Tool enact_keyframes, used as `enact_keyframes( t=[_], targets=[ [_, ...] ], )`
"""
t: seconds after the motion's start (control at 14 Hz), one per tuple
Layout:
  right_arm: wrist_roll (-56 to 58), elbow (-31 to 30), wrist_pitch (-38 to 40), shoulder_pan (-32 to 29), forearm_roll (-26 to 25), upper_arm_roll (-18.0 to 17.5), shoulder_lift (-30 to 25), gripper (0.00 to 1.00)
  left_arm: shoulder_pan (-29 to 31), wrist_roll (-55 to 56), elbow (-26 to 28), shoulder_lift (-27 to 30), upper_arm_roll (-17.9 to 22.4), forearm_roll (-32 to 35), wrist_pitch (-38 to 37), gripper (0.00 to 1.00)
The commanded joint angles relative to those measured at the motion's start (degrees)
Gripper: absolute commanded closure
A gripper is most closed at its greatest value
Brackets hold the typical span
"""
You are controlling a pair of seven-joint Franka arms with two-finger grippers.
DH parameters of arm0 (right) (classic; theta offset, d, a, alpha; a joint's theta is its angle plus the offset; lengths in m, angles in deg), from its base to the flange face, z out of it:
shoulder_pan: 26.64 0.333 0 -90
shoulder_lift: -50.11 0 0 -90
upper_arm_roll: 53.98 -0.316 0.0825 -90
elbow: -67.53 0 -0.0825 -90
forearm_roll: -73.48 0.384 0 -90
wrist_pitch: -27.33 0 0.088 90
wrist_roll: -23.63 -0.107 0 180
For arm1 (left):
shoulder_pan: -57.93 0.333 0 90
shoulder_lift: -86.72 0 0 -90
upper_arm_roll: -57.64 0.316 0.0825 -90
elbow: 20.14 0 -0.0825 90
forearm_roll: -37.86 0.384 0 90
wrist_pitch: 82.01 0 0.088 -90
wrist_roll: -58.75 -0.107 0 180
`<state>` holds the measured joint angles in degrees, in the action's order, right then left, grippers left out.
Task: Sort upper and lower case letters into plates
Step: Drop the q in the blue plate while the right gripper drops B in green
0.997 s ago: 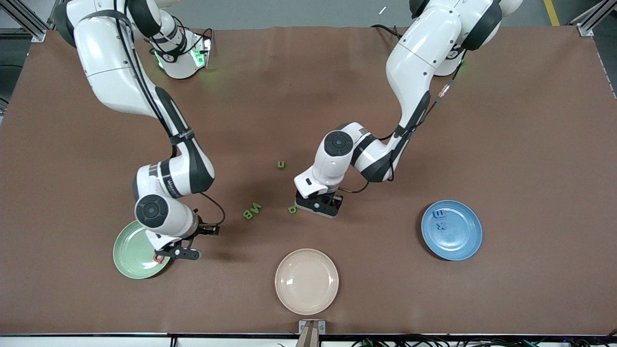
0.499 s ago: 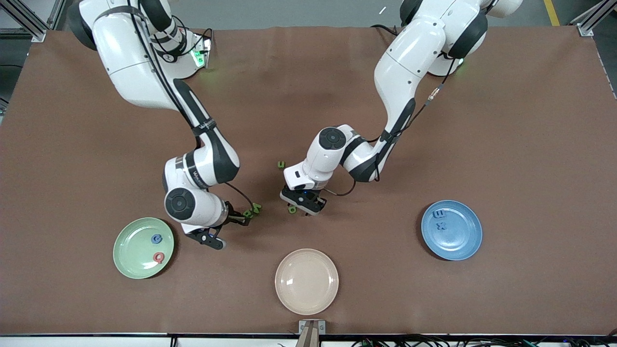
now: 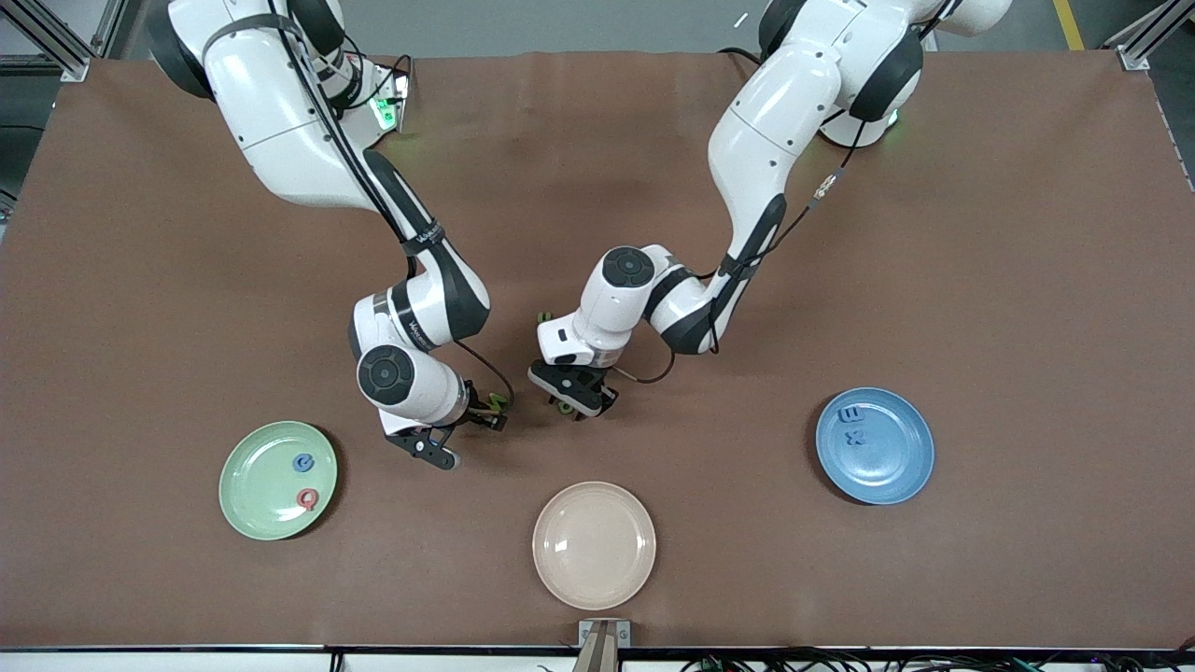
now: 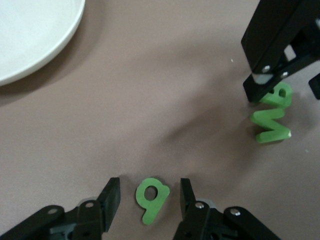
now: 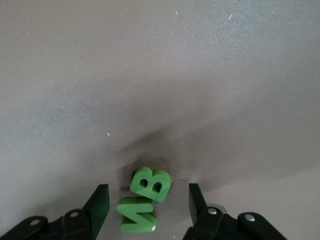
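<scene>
Left end effector [image 4: 150, 200] straddles the green g [image 4: 151, 195], fingers apart; right end effector [image 5: 145, 205] brackets B [image 5: 151, 183] and its neighbour, also apart, both lined up to pinch.

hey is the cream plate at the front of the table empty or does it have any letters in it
Empty. The cream plate shows only bare glossy surface in the front view; no letters lie in it.

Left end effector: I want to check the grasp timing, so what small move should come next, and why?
Probably closing the left end effector onto the green letter g: its open fingers flank the flat-lying letter, apparently without touching it.
</scene>
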<state>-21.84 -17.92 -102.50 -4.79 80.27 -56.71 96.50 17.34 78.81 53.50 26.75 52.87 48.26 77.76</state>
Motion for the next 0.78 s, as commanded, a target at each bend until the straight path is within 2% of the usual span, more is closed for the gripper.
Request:
enact_keyframes(
  t=[0.0,0.21,0.28,0.36,0.57,0.71],
  targets=[
    [-0.41,-1.3,-1.22,0.22,0.42,0.19,-0.25,0.27,-1.15,-0.81,-1.39,-1.29,0.99,1.55,0.2,0.52],
    [-0.41,-1.39,-1.3,0.39,0.42,0.19,-0.07,0.29,-1.77,-1.34,-0.86,-1.21,0.99,1.65,0.11,0.58],
    [-0.41,-1.39,-1.3,0.39,0.33,0.19,0.02,0.3,-1.77,-1.6,-0.77,-1.21,1.08,1.65,0.02,0.63],
    [-0.41,-1.39,-1.3,0.39,0.33,0.19,0.02,0.32,-1.77,-2.39,-0.77,-1.21,1.08,1.65,-0.07,0.73],
    [-0.41,-1.39,-1.22,0.39,0.33,0.27,0.02,0.51,-1.16,-3.27,-0.34,0.1,2.39,1.73,-1.2,0.98],
    [-0.32,-1.39,-1.22,0.39,0.33,0.19,0.02,0.64,0.06,-4.06,2.64,4.83,4.23,1.82,-7.58,0.99]
  ],
)
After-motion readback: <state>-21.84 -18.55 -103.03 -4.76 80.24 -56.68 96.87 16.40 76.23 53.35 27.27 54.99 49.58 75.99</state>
